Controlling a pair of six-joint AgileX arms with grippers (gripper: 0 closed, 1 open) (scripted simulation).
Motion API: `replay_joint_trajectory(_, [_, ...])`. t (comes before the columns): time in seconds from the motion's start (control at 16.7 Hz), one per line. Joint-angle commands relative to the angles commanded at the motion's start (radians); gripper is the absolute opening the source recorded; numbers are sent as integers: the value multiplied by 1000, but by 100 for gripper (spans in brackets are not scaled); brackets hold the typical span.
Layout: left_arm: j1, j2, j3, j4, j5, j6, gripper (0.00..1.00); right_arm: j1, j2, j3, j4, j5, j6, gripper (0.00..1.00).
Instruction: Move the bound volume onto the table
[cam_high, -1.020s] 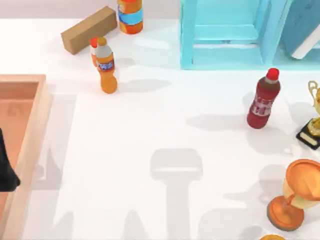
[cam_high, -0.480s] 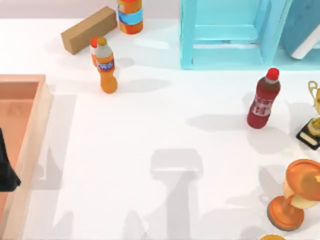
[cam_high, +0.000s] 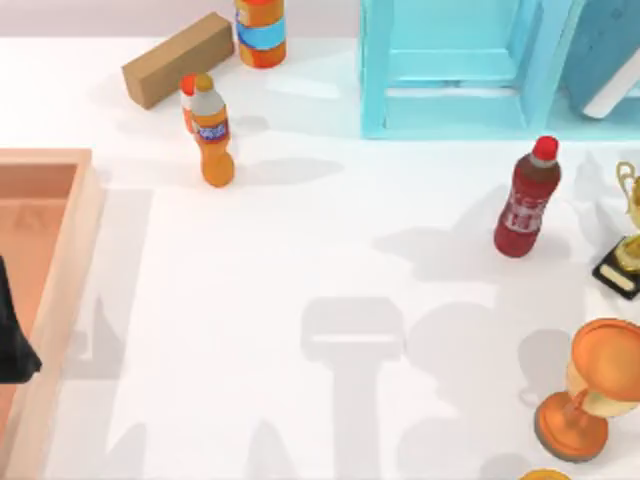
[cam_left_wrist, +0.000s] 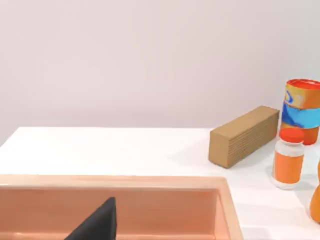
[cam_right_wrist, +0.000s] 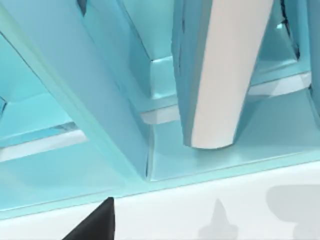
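Overall light: bright and even, with flat rendered surfaces.
Light direction: from more than one side, since some shadows fall leftward and others rightward.
Shadows: soft grey ones stretch left from the red bottle (cam_high: 527, 198) and right from the orange bottle (cam_high: 212, 131); wider grey shapes lie across the table (cam_high: 300, 240).
Glare: none; the white tabletop stays bright without hot spots.
Focus: edges look slightly soft in all three views.
Right wrist view: the bound volume's (cam_right_wrist: 220, 70) white page edges appear pale against the light-blue shelf unit (cam_right_wrist: 75, 85).

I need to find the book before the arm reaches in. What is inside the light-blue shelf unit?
The bound volume stands leaning in the right compartment of the shelf unit, page edges outward. The next compartment looks bare; deeper corners are hidden.
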Motion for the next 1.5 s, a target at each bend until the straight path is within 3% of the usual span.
replay_joint_trajectory(0.36, [0, 0, 0, 0, 0, 0, 100, -2, 267, 194, 104, -26, 33, 100])
replay_joint_trajectory(0.9, [0, 0, 0, 0, 0, 0, 100, 7, 313, 242, 109, -19, 38, 100])
replay_joint_trajectory(1.5, [0, 0, 0, 0, 0, 0, 100, 63, 636, 601, 79, 38, 62, 100])
